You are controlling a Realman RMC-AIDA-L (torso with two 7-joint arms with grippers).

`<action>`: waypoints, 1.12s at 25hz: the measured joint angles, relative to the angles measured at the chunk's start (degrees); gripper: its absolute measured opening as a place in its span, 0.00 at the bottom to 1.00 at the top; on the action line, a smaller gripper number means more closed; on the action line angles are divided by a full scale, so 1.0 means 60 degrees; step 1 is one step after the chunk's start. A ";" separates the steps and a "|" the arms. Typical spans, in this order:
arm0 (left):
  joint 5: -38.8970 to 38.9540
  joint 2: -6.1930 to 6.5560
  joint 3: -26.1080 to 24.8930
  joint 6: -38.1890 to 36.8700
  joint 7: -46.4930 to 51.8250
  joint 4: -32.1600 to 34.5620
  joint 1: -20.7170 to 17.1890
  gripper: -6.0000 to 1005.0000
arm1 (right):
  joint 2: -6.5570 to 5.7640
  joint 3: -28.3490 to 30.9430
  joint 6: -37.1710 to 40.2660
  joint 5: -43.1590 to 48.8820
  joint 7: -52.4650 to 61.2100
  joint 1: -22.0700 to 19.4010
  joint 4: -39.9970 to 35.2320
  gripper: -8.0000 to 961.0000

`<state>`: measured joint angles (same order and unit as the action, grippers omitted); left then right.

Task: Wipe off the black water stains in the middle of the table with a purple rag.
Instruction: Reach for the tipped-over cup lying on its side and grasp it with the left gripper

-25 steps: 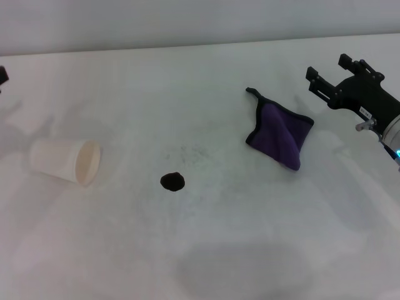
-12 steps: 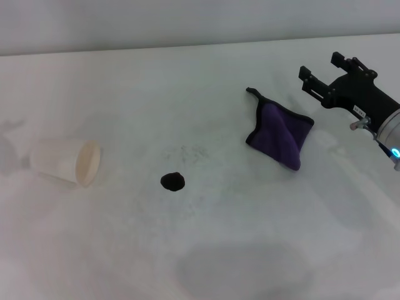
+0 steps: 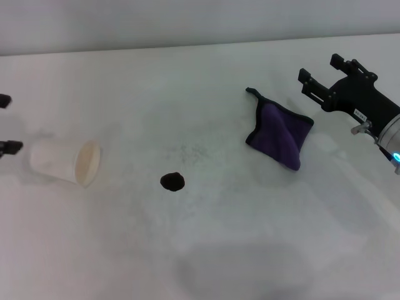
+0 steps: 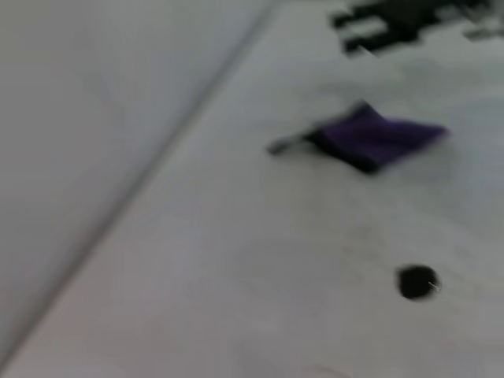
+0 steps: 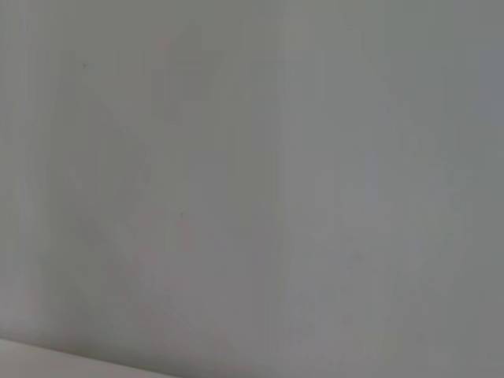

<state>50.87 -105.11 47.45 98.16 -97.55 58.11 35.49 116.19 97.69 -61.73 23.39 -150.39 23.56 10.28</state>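
**benchbot_fan:** Right gripper (image 3: 320, 77), the black two-fingered one, hangs over the far right part of the large plain white smooth tabletop (image 3: 206, 250). Its fingers stand spread apart with nothing between them. It sits just beside the small folded purple rag with black stitched edging (image 3: 279, 134), not touching it. The rag lies flat, its thin black corner loop pointing toward the far edge.

**wristcam_guy:** And the small round black liquid blot (image 3: 172, 182) sits near the middle of the table, well apart from the rag, on the rag's left. A white paper cup (image 3: 65, 161) lies tipped on its side further left. The left gripper (image 3: 5, 124) only shows two dark tips at the left edge next to the cup, spread apart and empty. The right wrist view shows nothing but a plain grey surface.
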 joint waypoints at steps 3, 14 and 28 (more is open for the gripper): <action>-0.0870 -0.0247 0.0028 0.0203 -0.0001 0.0181 0.0454 0.87 | 0.0000 0.0001 -0.0047 0.0004 0.0001 -0.0036 0.0000 0.85; -0.2712 -0.1452 0.1570 0.0116 0.0266 0.1942 0.0616 0.87 | 0.0000 0.0014 -0.0150 -0.0028 0.0001 -0.0217 -0.0001 0.85; -0.4157 -0.2297 0.4347 -0.1600 0.0405 0.4166 -0.0809 0.87 | -0.0030 0.0142 -0.0200 -0.0032 0.0001 -0.0461 -0.0029 0.85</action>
<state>25.93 -118.89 73.53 88.56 -95.12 83.10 30.63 116.01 98.54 -62.94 23.19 -150.38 20.79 10.11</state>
